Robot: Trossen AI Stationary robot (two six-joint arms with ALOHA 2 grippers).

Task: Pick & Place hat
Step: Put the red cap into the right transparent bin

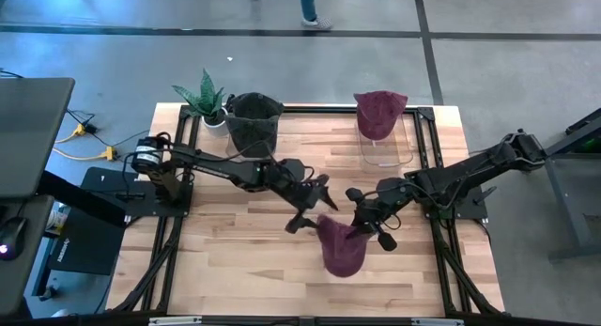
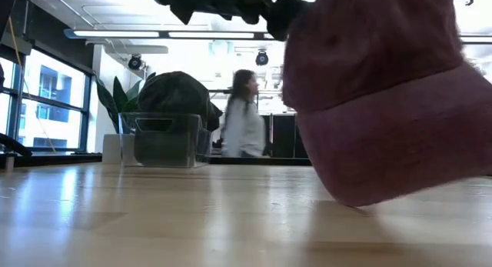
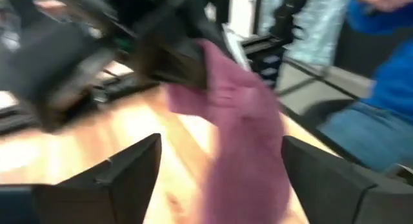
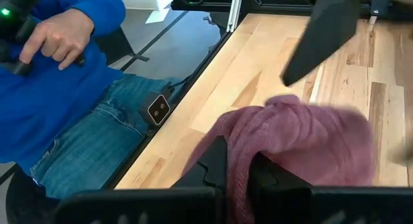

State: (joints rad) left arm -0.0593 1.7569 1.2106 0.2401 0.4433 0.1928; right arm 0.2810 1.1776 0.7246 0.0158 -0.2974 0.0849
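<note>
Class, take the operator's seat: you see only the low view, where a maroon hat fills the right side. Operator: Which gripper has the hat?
Observer: The right gripper is shut on the maroon hat, clamping its fabric.
Operator: Where is the left one?
Observer: The left gripper is open, just beside the hat.
Operator: Any other hats?
Observer: A second maroon hat sits on a clear container at the table's far edge.

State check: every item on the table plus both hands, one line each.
Maroon hat: near front edge, pinched at one side by right hand.
Right hand: shut on maroon hat.
Left hand: open, beside the hat, holding nothing.
Second maroon hat: sitting on clear stand at the back.
Dark hat: on clear stand by the plant.
</note>
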